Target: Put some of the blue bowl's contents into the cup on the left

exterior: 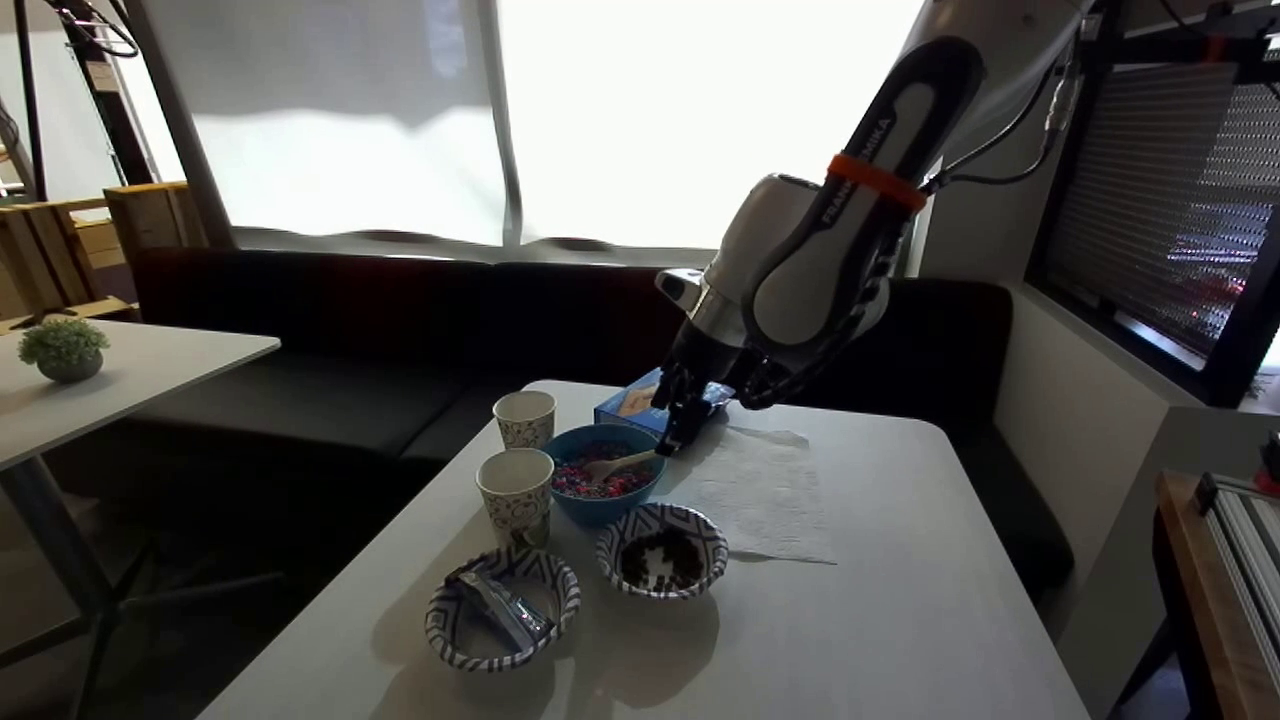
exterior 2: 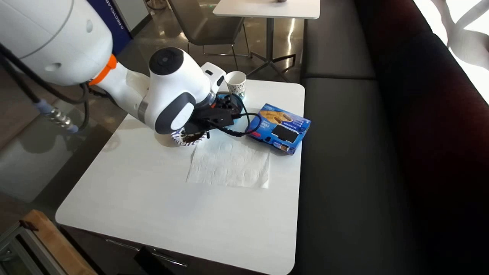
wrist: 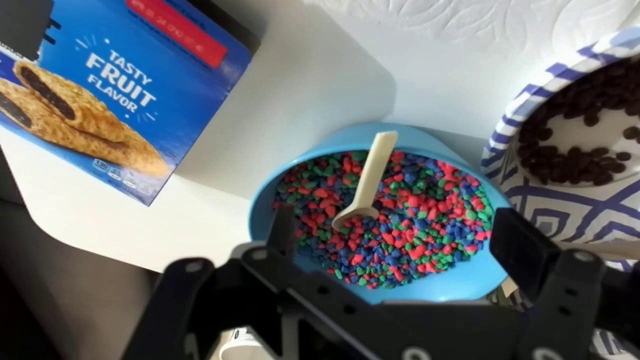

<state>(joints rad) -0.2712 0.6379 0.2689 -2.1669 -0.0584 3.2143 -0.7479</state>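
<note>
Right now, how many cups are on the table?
2: in an exterior view, a far cup and a near cup, left of the blue bowl; more may be hidden.

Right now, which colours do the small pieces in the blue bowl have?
The pieces are red, green and blue, clearest in wrist view.
</note>
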